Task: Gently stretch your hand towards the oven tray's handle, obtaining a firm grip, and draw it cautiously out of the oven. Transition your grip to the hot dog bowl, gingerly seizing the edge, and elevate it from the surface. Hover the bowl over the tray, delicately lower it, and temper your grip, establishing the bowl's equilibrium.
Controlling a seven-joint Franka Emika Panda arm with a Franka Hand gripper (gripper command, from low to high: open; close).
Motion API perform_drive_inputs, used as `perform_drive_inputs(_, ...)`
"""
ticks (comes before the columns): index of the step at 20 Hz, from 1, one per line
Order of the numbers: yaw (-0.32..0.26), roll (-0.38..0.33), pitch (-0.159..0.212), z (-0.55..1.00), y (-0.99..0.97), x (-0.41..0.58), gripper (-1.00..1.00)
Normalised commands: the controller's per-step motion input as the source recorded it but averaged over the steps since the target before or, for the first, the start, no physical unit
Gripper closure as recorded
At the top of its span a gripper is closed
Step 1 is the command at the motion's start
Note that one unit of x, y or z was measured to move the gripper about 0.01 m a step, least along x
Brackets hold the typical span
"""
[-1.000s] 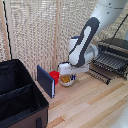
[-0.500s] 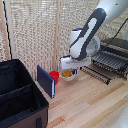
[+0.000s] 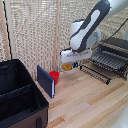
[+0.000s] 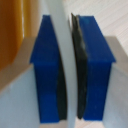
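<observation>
My gripper [image 3: 70, 62] is shut on the rim of the hot dog bowl [image 3: 67, 68], a small white bowl with a yellow-orange piece inside, held in the air above the wooden table. In the wrist view the white bowl edge [image 4: 64, 55] runs between the blue fingers [image 4: 92, 65], with the orange food [image 4: 12, 30] beside them. The oven tray [image 3: 102, 66], a dark wire rack, sticks out of the oven [image 3: 116, 52] at the exterior view's right, its handle [image 3: 94, 73] being the front bar nearest the bowl. The bowl hangs just to the left of that bar.
A red cup [image 3: 54, 77] stands on the table beside a blue upright panel [image 3: 46, 81]. A large black bin [image 3: 19, 97] fills the exterior view's left. A bamboo screen [image 3: 40, 30] backs the scene.
The arm has lifted the bowl off the table, almost straight up.
</observation>
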Motion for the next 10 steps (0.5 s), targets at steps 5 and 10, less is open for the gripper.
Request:
perform_drive_inputs(5, -0.198, -0.031, 0.002, 0.57, -0.09, 0.521, 1.00)
perform_drive_inputs(10, -0.247, -0.069, 0.023, 0.69, 0.00, 0.420, 1.00)
